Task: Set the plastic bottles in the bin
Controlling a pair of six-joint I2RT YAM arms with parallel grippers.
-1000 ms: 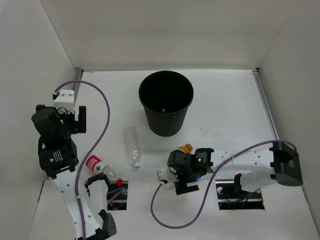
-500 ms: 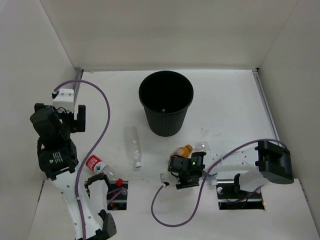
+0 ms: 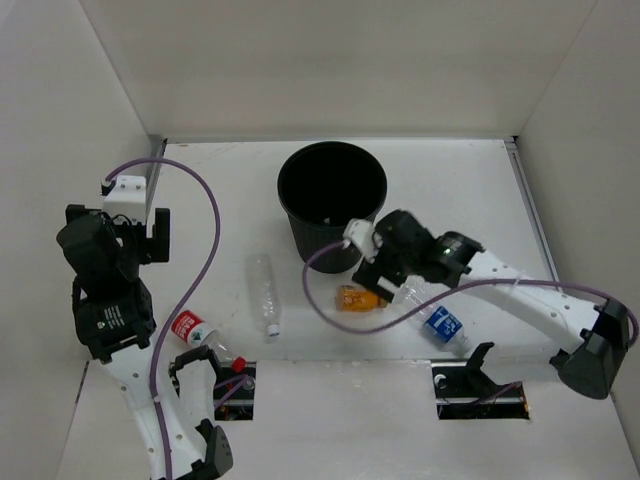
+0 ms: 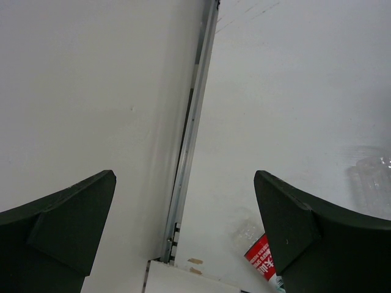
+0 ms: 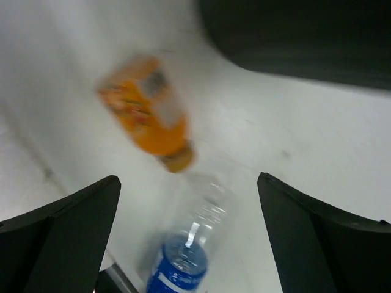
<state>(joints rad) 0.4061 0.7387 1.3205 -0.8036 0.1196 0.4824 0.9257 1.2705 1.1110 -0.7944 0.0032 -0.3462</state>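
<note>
The black bin (image 3: 332, 200) stands at the back middle; its wall shows in the right wrist view (image 5: 305, 36). The orange bottle (image 3: 356, 297) lies in front of it, the blue-labelled bottle (image 3: 437, 320) to its right. Both show in the right wrist view, the orange bottle (image 5: 143, 113) and the blue-labelled one (image 5: 183, 259). My right gripper (image 3: 385, 272) hangs open and empty above them (image 5: 188, 183). The clear white-capped bottle (image 3: 264, 292) lies left of the bin. The red-labelled bottle (image 3: 200, 335) lies near the left arm's base (image 4: 259, 256). My left gripper (image 3: 152, 238) is open and empty, raised at the left wall (image 4: 184, 177).
White enclosure walls stand on the left, back and right. A metal rail (image 4: 189, 146) runs along the foot of the left wall. Purple cables (image 3: 205, 230) loop from both arms. Two base cut-outs (image 3: 480, 395) sit at the near edge.
My right arm has swung from low near the front edge up and back toward the bin, uncovering the orange and blue-labelled bottles. The left arm has barely moved.
</note>
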